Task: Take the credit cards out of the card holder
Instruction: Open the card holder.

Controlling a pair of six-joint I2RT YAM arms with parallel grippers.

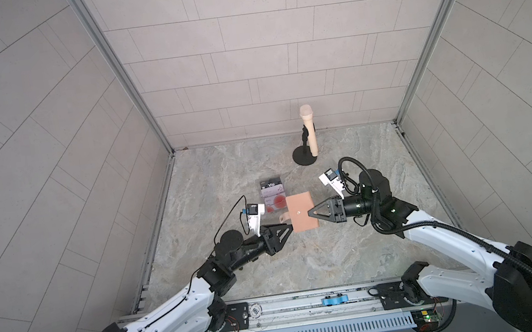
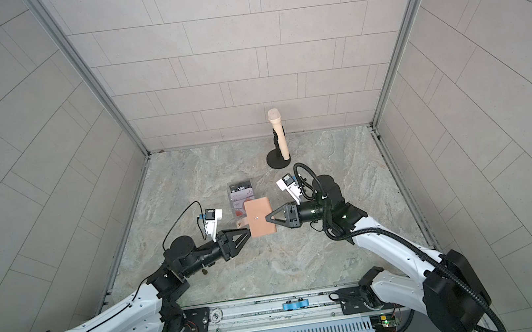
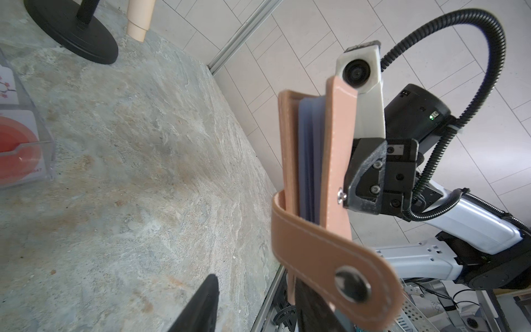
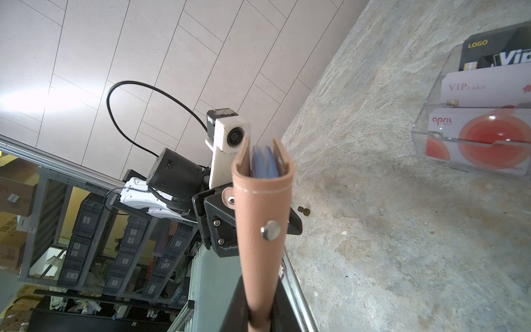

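Both top views | right gripper [image 1: 311, 213] pinched right edge of card holder [image 1: 301, 210], lifted mid-table | left gripper [image 1: 289, 229] half-open at its left corner, gripped nothing | three credit cards [image 1: 272, 194] lay in clear box [image 4: 421, 123] just far-left; removal looked done.

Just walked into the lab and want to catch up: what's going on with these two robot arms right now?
The right claw is shut on a tan card holder, holding it up off the table with its snap strap unfastened. The left claw is open beside the strap end. Three cards sit in a clear box on the table.
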